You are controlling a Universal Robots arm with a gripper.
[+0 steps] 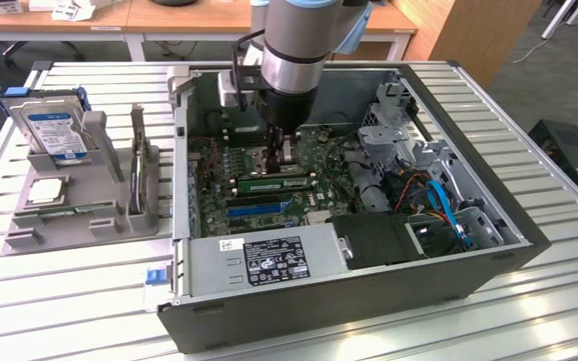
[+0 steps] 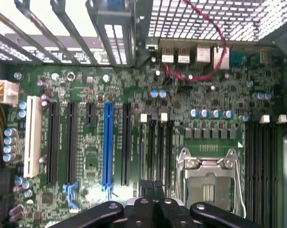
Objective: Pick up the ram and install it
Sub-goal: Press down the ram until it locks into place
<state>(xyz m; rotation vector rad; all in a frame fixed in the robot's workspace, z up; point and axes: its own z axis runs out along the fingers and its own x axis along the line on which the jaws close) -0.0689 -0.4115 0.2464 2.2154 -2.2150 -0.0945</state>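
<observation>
The ram (image 1: 274, 183) is a green stick with black chips, standing on edge along a slot on the motherboard (image 1: 319, 199) inside the open computer case (image 1: 369, 301). My gripper (image 1: 279, 150) hangs straight down into the case, just above and behind the ram in the exterior view. The wrist view has the gripper (image 2: 152, 186) shut, its black fingers (image 2: 144, 209) pressed together with nothing between them. The fingertips sit at the near end of the black memory slots (image 2: 155, 142). Whether they touch the ram I cannot tell.
A grey holder (image 1: 88, 226) at the exterior view's left carries a hard drive (image 1: 53, 131), a silver processor chip (image 1: 46, 192) and an upright card (image 1: 144, 180). In the case are the power supply (image 1: 269, 256), blue cables (image 1: 439, 203), a blue slot (image 2: 106, 142) and the processor socket (image 2: 207, 183).
</observation>
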